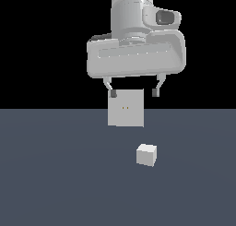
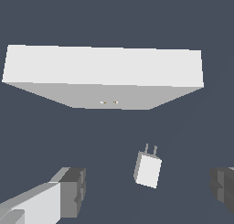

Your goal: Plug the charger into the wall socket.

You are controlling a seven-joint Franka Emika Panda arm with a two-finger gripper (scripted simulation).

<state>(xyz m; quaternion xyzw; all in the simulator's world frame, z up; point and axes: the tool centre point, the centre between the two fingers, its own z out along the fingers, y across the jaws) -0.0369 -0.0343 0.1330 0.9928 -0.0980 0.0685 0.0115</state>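
**Clerk:** Item one, nearest the exterior view's lens: charger (image 1: 146, 155), small whitish-grey cube, lower centre of the frame, a little right of the middle, resting on the dark floor (image 1: 55, 183). Nothing touches it. Wrist view lists it (image 2: 148, 169) in the lower centre-right, two thin prongs (image 2: 151, 149) pointing toward the panel.

**Checker:** Item two?

**Clerk:** Wall socket (image 1: 125, 108), flat light-grey square panel, upright, centre of the exterior frame, just above and slightly left of the charger, apart from it. Two tiny yellowish holes (image 1: 125, 108) at its middle. Wrist view shows it (image 2: 103, 67) as a broad slab across the upper half, holes (image 2: 109, 102) on its shaded face.

**Checker:** Item three, the tool?

**Clerk:** Gripper (image 1: 134, 92), upper centre of the exterior frame, hanging over the panel's top edge. Jaws spread wide, holding nothing. Wrist view has one finger (image 2: 72, 192) at the lower left and the other at the lower right edge, with the charger lying between them but far below.

**Checker:** Step in hand?

**Clerk:** By my reading, the approach before the pick; charger not yet grasped, so the task is at its start.

**Checker:** Next move calls for?

**Clerk:** Likely a descent to straddle the cube, jaws aligned across its flat sides and clear of the prongs, then closing. Prongs already face the socket, so a firm, unrotated hold would suit insertion.
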